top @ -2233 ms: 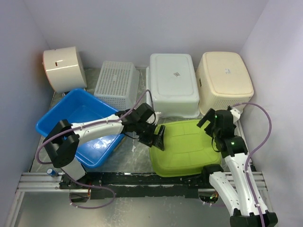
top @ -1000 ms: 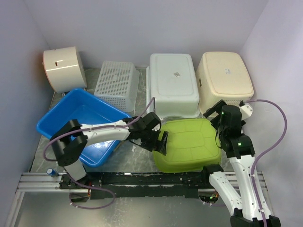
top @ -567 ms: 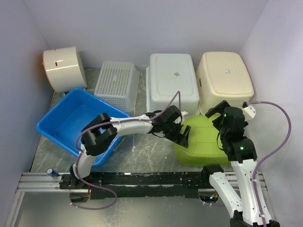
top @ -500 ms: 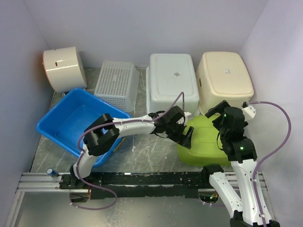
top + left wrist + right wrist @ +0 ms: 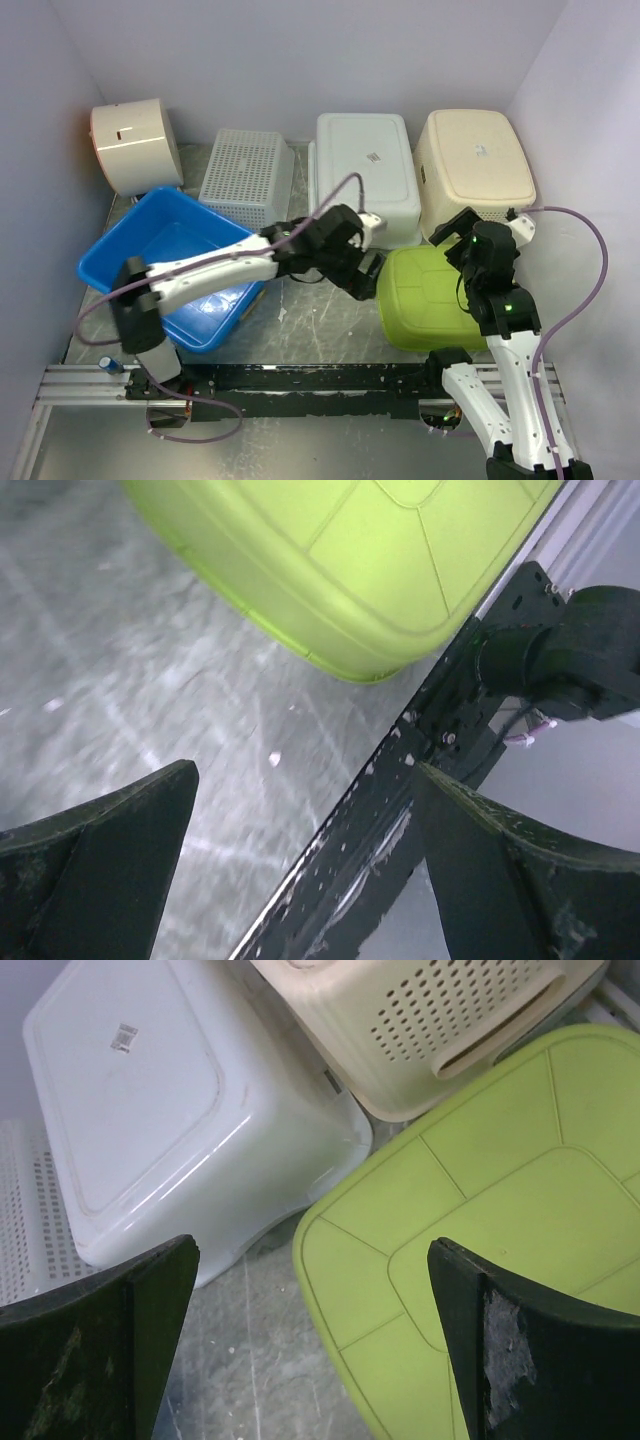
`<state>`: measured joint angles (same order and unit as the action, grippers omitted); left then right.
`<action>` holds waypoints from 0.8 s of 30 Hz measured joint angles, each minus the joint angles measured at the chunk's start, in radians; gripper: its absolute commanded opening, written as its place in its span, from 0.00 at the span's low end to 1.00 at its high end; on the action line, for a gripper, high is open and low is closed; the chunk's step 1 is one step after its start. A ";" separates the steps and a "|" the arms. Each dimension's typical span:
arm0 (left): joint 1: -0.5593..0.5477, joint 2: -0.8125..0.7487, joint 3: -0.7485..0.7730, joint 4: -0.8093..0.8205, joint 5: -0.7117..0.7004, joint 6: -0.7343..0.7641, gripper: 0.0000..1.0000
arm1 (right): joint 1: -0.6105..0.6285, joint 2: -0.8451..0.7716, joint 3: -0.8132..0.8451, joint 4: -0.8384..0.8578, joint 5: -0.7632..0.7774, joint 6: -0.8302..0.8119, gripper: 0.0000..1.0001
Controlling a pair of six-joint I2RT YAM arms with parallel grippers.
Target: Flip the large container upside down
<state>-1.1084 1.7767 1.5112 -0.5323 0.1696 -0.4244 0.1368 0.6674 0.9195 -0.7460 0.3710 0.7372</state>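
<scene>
Large green container (image 5: 430, 300) lies base-up; left gripper (image 5: 305, 780) and right gripper (image 5: 312, 1250) both gape, empty; a stray sweep could knock it into the cream basket (image 5: 475, 165)

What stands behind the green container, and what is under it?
Behind the green container stand an upturned white tub and a beige basket. Underneath is hidden by its shell.

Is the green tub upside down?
Yes, upside down: the green tub shows its closed, panelled bottom facing up, no opening visible.
</scene>
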 measured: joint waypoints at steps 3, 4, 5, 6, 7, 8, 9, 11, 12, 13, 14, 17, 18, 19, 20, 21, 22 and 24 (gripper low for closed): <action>0.026 -0.148 -0.012 -0.104 -0.096 -0.002 1.00 | 0.000 0.003 0.005 0.027 -0.009 -0.016 1.00; 0.045 -0.193 -0.021 -0.134 -0.124 -0.009 1.00 | 0.000 0.003 0.007 0.040 -0.013 -0.019 1.00; 0.083 -0.235 -0.034 -0.167 -0.148 -0.023 1.00 | 0.000 0.003 0.008 0.055 -0.019 -0.021 1.00; 0.122 -0.265 -0.045 -0.190 -0.166 -0.035 1.00 | 0.000 0.002 0.008 0.066 -0.024 -0.023 1.00; 0.184 -0.294 -0.064 -0.206 -0.177 -0.053 0.99 | 0.000 0.002 0.008 0.079 -0.031 -0.023 1.00; 0.266 -0.322 -0.087 -0.223 -0.193 -0.072 0.99 | 0.000 0.001 0.007 0.093 -0.040 -0.023 1.00; 0.343 -0.341 -0.108 -0.230 -0.212 -0.090 1.00 | 0.000 0.001 0.005 0.106 -0.050 -0.023 1.00; 0.483 -0.370 -0.145 -0.239 -0.245 -0.119 1.00 | 0.000 0.003 0.000 0.123 -0.070 -0.023 1.00; 0.571 -0.381 -0.165 -0.239 -0.254 -0.133 1.00 | 0.000 0.005 -0.005 0.130 -0.079 -0.023 1.00; 0.640 -0.387 -0.179 -0.238 -0.259 -0.142 1.00 | 0.000 0.008 -0.008 0.135 -0.090 -0.023 1.00; 0.710 -0.388 -0.193 -0.233 -0.258 -0.147 1.00 | 0.000 0.014 -0.012 0.140 -0.099 -0.023 1.00; 0.852 -0.369 -0.208 -0.212 -0.256 -0.160 0.97 | 0.000 0.027 -0.018 0.144 -0.121 -0.023 1.00; 0.887 -0.356 -0.208 -0.201 -0.255 -0.161 0.94 | 0.000 0.033 -0.019 0.145 -0.129 -0.024 1.00; 0.920 -0.336 -0.208 -0.183 -0.254 -0.161 0.90 | 0.000 0.036 -0.020 0.146 -0.133 -0.024 1.00; 0.942 -0.314 -0.208 -0.167 -0.254 -0.162 0.87 | 0.000 0.037 -0.023 0.148 -0.138 -0.024 1.00; 0.953 -0.295 -0.208 -0.155 -0.254 -0.163 0.85 | 0.000 0.037 -0.026 0.149 -0.140 -0.024 1.00; 0.960 -0.274 -0.208 -0.144 -0.254 -0.163 0.84 | 0.000 0.035 -0.029 0.151 -0.143 -0.024 1.00; 0.963 -0.233 -0.208 -0.127 -0.253 -0.164 0.83 | 0.000 0.035 -0.032 0.151 -0.147 -0.025 1.00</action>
<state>-0.1455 1.5433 1.3033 -0.6598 -0.0834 -0.5880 0.1368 0.7029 0.8879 -0.5945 0.2237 0.7124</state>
